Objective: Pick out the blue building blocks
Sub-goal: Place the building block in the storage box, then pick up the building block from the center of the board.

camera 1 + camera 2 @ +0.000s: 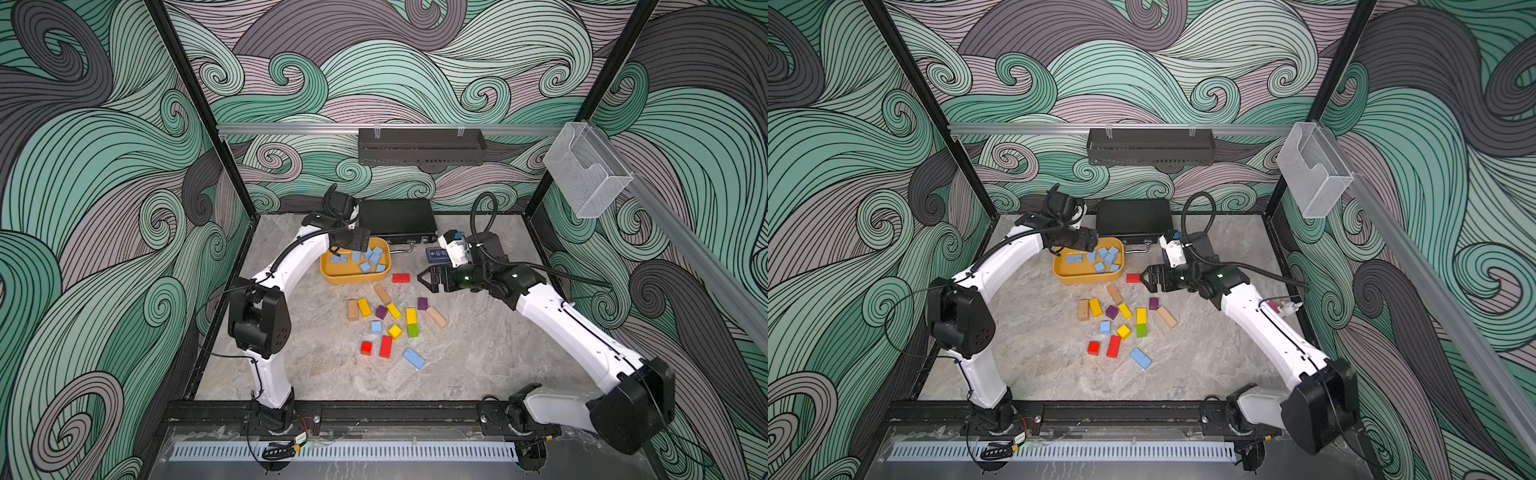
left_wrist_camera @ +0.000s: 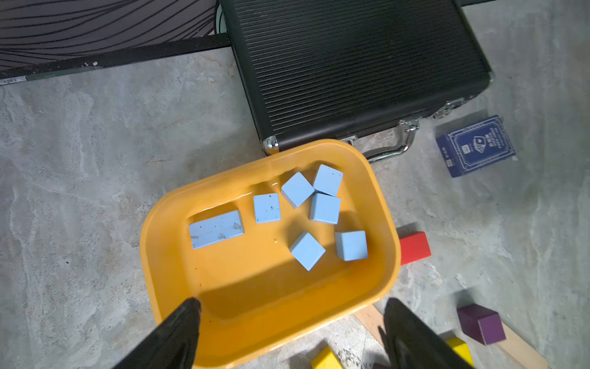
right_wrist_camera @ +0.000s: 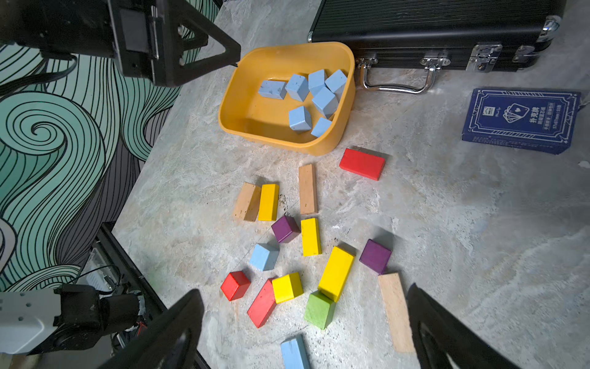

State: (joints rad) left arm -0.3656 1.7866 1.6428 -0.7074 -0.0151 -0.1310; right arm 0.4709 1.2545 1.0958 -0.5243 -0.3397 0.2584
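Blue building blocks (image 2: 325, 209) in tray (image 2: 153, 242), two loose (image 3: 263, 255) in right wrist view, both end effectors (image 2: 292, 302) (image 3: 305, 290) apart

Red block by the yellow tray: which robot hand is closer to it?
Right. The right gripper hovers open well above the level of the red block, with its tips not pointing at it. The left gripper is open above the yellow tray, farther from the block.

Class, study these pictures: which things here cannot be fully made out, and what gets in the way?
Right wrist view: the long blue block is cut off by the bottom edge, so its full length is unseen.
In a top view: the card box sits partly behind the right arm, and its print is too small to read.
In a top view: the left end effector overlaps the blue blocks in the tray, so no sure count there.
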